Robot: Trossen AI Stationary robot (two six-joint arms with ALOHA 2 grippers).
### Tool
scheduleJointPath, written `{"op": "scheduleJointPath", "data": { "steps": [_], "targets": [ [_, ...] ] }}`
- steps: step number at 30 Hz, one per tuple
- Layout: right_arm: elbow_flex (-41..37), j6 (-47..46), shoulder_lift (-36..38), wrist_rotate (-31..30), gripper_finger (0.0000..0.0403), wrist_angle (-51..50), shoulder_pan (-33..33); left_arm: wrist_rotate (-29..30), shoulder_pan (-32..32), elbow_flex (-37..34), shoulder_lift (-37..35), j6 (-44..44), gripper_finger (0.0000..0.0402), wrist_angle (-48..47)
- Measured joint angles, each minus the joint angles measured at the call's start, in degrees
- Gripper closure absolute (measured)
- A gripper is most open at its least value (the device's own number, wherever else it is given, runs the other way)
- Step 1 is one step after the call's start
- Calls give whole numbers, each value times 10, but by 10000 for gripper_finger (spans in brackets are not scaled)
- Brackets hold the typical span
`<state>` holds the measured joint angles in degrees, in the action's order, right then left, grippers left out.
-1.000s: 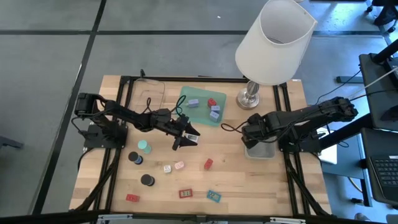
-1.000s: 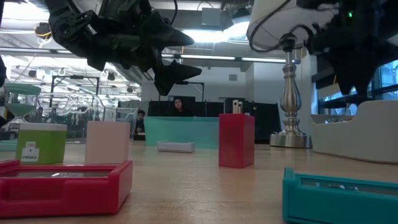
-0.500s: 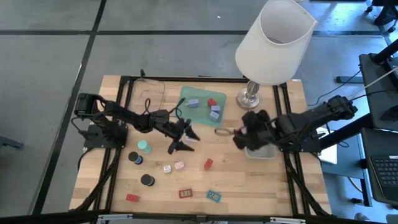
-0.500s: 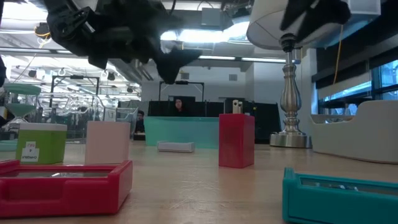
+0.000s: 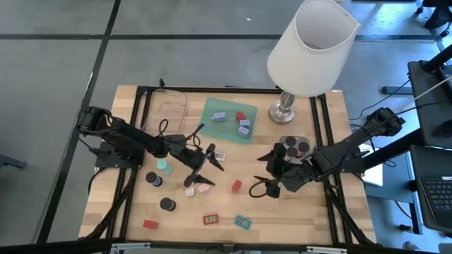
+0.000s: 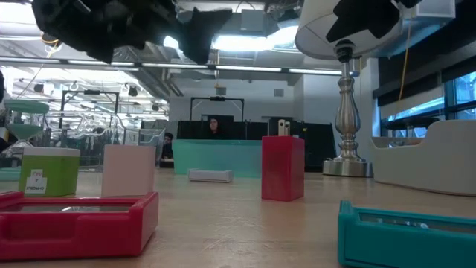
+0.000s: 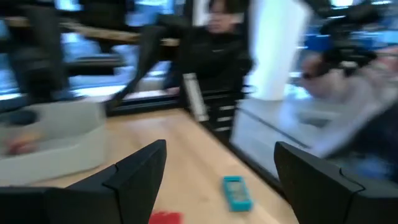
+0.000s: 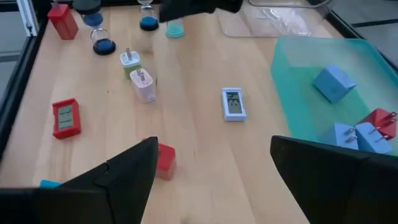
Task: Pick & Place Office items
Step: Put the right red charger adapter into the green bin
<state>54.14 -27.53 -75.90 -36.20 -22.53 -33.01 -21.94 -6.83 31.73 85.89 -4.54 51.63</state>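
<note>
Hovering over the middle of the counter, your two pincers both stand apart and carry nothing. The left pincer hangs well above the white-pink block and its pale neighbour, fingers partly spread, which reads as a line-up for a grab. The right pincer reaches in from the right edge and sits just beside the red block; its wrist view looks at a slant on that block, so you seem to be aiming there.

Sorting looks partly done. A lavender block, a red one and two blue ones already lie in the green tray near the far edge, and black caps sit in the grey tray by the lamp. The clear tray at the far left looks unfilled.

Loose pieces remain: a white card near the tray, the mint cap, two black caps towards the left edge, and flat red and teal rectangles along the near edge, with another red piece at the near left corner.
</note>
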Motion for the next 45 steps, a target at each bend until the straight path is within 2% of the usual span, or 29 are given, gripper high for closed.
{"op": "scheduleJointPath", "data": {
  "steps": [7,10,12,16,20,27,33,38,45],
  "targets": [
    [-2,34,0,-24,88,6,0,300,-49,3,-1,32,107,-92],
    [-2,72,0,-18,88,7,0,376,-61,24,-12,20,107,-160],
    [-2,97,0,-2,88,8,0,403,-63,43,-23,-4,107,-208],
    [-2,144,0,55,88,10,9,435,-63,76,-36,-58,107,-296],
    [-2,194,0,87,87,11,28,465,-63,89,-47,-77,107,-332],
    [-2,275,-14,232,87,16,86,504,-63,88,-70,-104,107,-374],
    [-2,410,-87,356,87,57,132,531,-63,88,-87,-128,107,-405],
    [-2,532,-160,397,87,99,158,533,-63,88,-87,-129,107,-405],
    [-2,580,-247,475,87,159,186,532,-63,88,-87,-138,107,-417]
  ]
}}
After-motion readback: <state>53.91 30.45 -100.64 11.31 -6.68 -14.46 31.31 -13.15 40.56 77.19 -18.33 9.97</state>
